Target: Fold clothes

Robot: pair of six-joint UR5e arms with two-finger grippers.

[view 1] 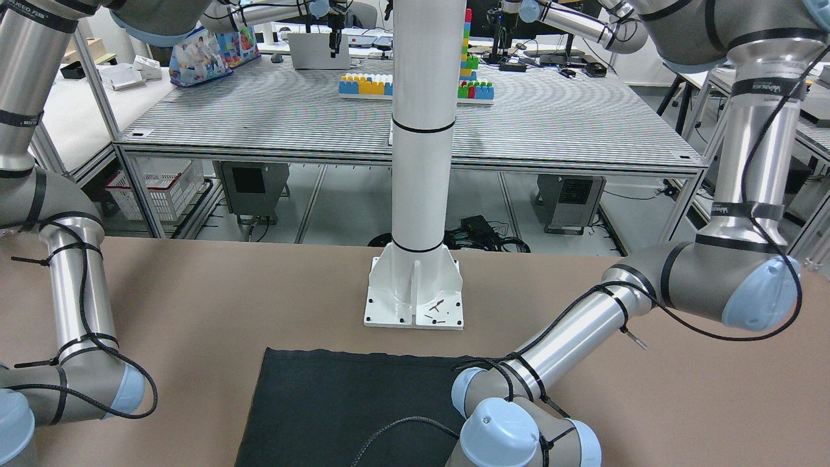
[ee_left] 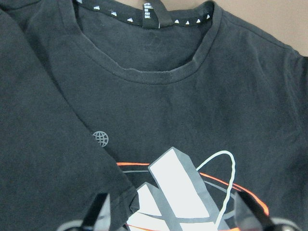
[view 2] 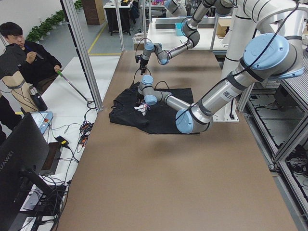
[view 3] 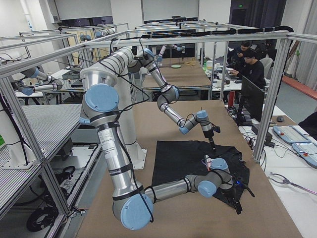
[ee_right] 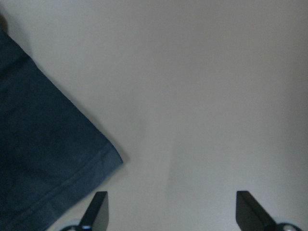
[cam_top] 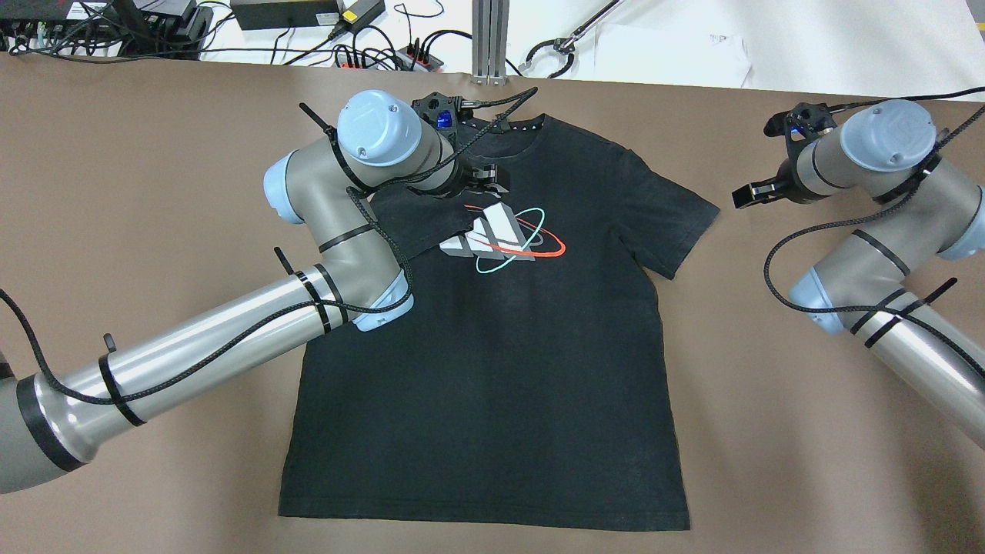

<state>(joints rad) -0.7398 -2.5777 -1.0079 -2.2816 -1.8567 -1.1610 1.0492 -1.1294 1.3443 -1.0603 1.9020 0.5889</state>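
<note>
Both sets of fingers are spread wide, and neither grips anything. My left fingers hang low over the chest of the black short-sleeved fabric T-shirt. It lies face up on the flat brown desk, with its ribbed round collar pointing away from me. Its wavy bottom hem is on my side, near the white post's bolted base plate but apart from it.

In the left wrist-mounted view my two tips stand far from each other at the bottom edge. One is right at the edge of the shirt's left sleeve, the other by the ring of the print. That sleeve lies folded inward across the chest. Its edge reaches one corner of the white and grey block logo with a teal and red ring (whether my tip touches the cloth, I cannot tell).

My right fingers hover over bare desk just beside the outer corner of the shirt's right sleeve, which lies spread flat and points out to my right. The right wrist-mounted view shows only desk between the tips, with the sleeve's stitched corner off to one side and clear of them.

From the chest down to the hem the shirt's body lies smooth and unfolded. Across the desk from me, in the exterior left view, a person in dark clothes is beyond the aluminium frame post.
</note>
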